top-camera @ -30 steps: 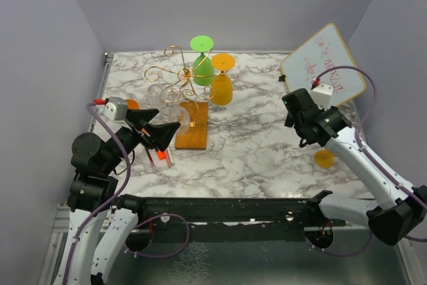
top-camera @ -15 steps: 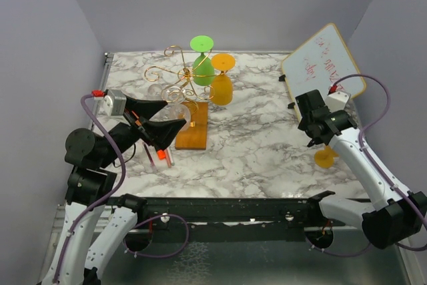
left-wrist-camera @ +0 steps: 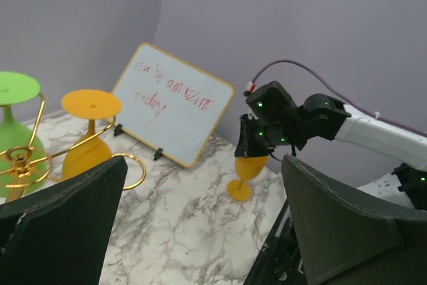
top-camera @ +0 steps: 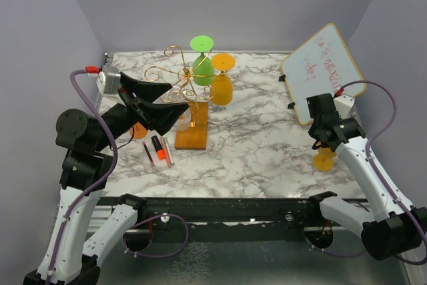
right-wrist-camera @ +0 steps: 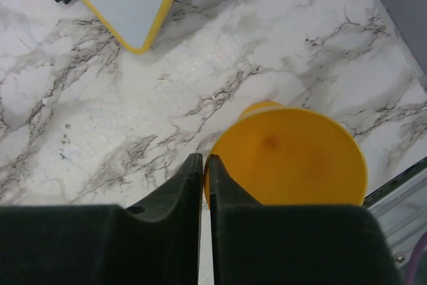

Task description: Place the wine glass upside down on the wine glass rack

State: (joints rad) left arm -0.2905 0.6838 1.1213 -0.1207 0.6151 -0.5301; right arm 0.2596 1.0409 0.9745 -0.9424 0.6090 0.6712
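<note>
An orange wine glass [top-camera: 325, 159] stands upright near the table's right edge, its bowl [right-wrist-camera: 293, 158] seen from above in the right wrist view. My right gripper [right-wrist-camera: 205, 161] is shut on the bowl's rim, one finger inside and one outside; the left wrist view shows it [left-wrist-camera: 257, 145] sitting on top of the glass [left-wrist-camera: 248, 168]. The wine glass rack [top-camera: 180, 79], gold wire on a wooden base [top-camera: 192, 135], stands at the back left. My left gripper [top-camera: 181, 101] hangs open and raised just left of the rack, holding nothing.
A green glass [top-camera: 202, 65] and another orange glass [top-camera: 222, 83] hang upside down on the rack. A yellow-framed whiteboard [top-camera: 323, 71] leans at the back right. Pens and a marker [top-camera: 157, 151] lie left of the rack's base. The table's right edge runs beside the held glass.
My right gripper came down onto the orange glass and closed on its rim. The left arm rose and swung back toward the rack, staying open.
</note>
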